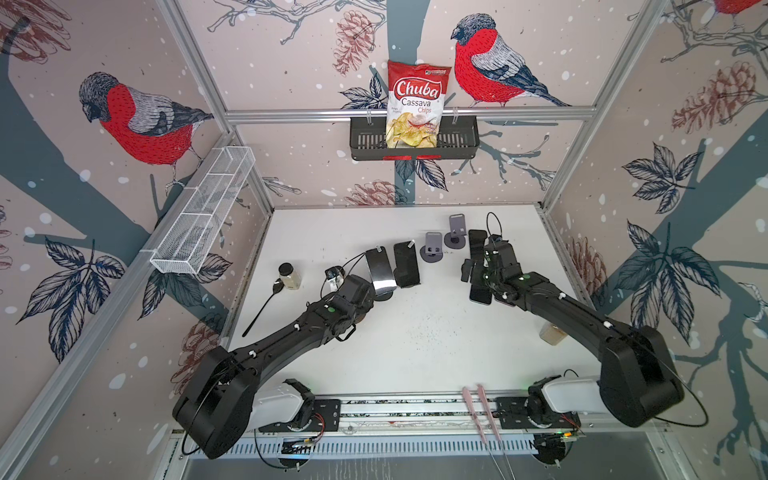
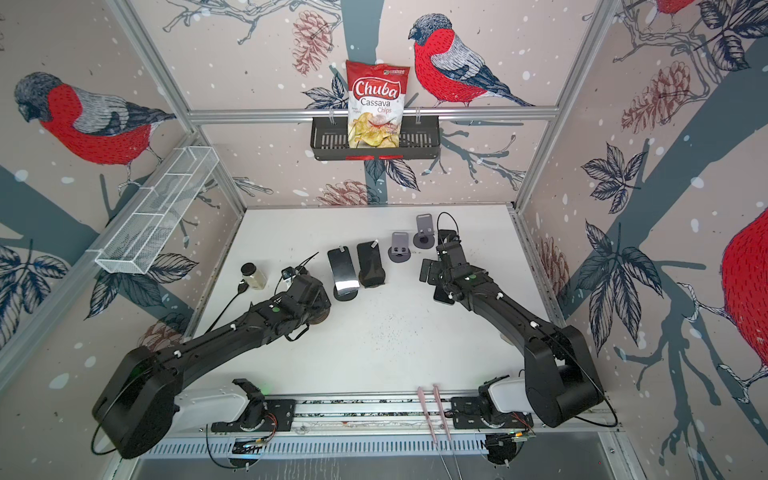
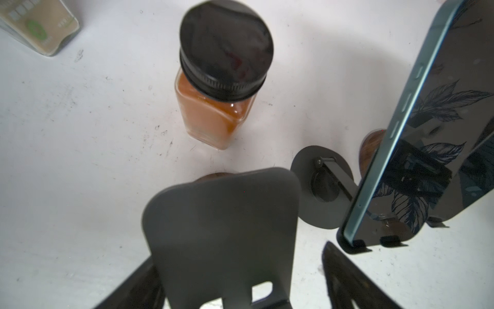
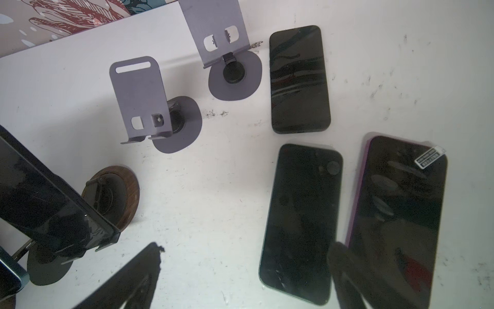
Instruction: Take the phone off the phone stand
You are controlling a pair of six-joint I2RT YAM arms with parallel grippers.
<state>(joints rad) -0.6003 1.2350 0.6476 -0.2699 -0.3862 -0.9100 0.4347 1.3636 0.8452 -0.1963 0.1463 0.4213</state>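
On the white table (image 1: 415, 357), the left gripper (image 3: 238, 256) is released, its fingers (image 3: 344, 278) spread on either side of an empty dark phone stand (image 3: 222, 227), with a gap showing on one side. Just beside that gripper, toward the table's middle, a teal-edged phone (image 3: 441, 149) leans upright in its black stand (image 3: 318, 184). A second phone (image 1: 406, 264) is propped just past it, and an orange spice jar (image 3: 213, 112) stands ahead of the fingers. The right gripper (image 4: 247, 246) hangs wide open and empty just above three phones (image 4: 302, 222) lying flat, with two empty grey stands (image 4: 141, 99) farther ahead of its fingertips.
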